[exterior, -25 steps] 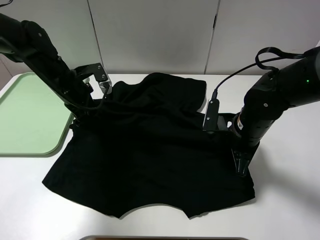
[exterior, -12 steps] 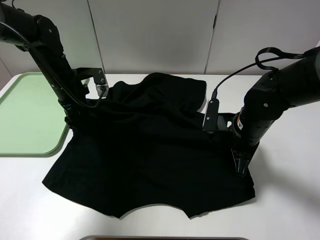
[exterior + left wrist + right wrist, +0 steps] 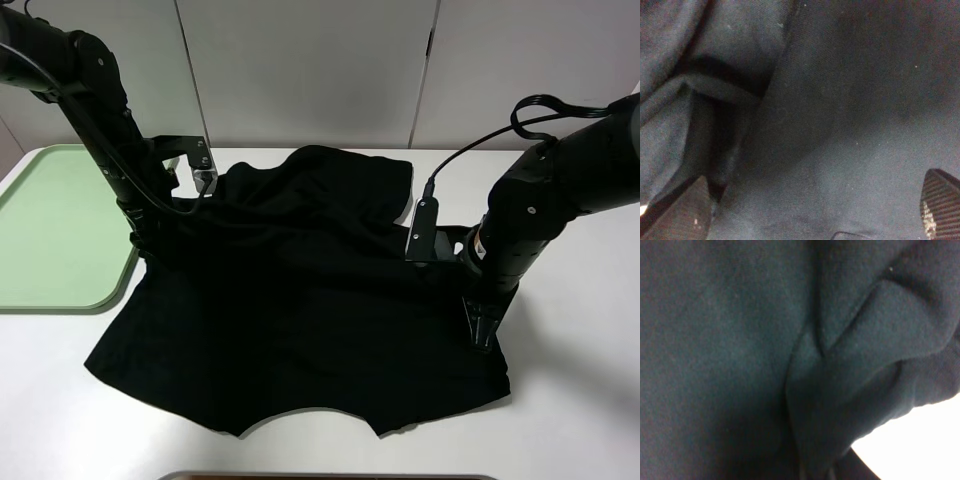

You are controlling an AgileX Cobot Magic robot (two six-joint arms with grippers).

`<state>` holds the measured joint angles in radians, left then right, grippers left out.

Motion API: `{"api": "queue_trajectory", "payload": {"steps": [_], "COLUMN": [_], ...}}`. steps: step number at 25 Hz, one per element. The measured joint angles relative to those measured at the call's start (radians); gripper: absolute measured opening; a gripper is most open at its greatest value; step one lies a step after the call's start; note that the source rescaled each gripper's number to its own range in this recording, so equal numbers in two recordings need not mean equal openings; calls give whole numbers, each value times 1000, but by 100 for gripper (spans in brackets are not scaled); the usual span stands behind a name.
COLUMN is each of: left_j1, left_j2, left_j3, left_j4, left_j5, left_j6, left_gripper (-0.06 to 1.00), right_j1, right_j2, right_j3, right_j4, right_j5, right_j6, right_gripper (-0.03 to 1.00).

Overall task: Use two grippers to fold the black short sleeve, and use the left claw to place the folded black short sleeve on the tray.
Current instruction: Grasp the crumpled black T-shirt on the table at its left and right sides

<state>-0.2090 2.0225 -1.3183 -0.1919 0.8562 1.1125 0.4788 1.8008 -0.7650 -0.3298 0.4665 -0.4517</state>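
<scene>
The black short sleeve [image 3: 300, 310] lies spread over the white table, its upper part rumpled and folded over. My left claw [image 3: 146, 238] points down onto the shirt's left edge, close to the tray [image 3: 50, 240]. In the left wrist view its two fingers [image 3: 682, 212] stand wide apart, open over the creased cloth [image 3: 840, 100]. My right gripper [image 3: 482, 338] reaches down at the shirt's right edge. In the right wrist view the cloth [image 3: 740, 340] fills most of the picture and gathers into a fold running toward the gripper; its fingers are hidden.
The pale green tray holds nothing and sits at the table's left edge. Bare white table [image 3: 570, 400] shows to the right of and in front of the shirt. A dark edge [image 3: 330, 476] lies along the bottom of the exterior view. Wall panels stand behind.
My left arm has swung more upright and back toward the wall, while its claw stays at the shirt's left edge. The right arm and the shirt have not moved.
</scene>
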Motion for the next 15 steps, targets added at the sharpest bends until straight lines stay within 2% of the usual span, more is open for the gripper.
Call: {"api": "queue_trajectory", "payload": {"steps": [9, 12, 15], "left_j1": [0, 0, 0], "left_j2": [75, 75, 75], "left_j3": [0, 0, 0], "left_j4": [-1, -1, 0], "left_j5": [-2, -2, -2], "left_j6": [-49, -49, -49], "left_gripper": [82, 76, 63], "right_j1": [0, 0, 0], "right_j2": [0, 0, 0], "right_j3": [0, 0, 0], "right_j4": [0, 0, 0], "right_j5": [0, 0, 0], "right_j6": [42, 45, 45], "right_gripper": [0, 0, 0]}}
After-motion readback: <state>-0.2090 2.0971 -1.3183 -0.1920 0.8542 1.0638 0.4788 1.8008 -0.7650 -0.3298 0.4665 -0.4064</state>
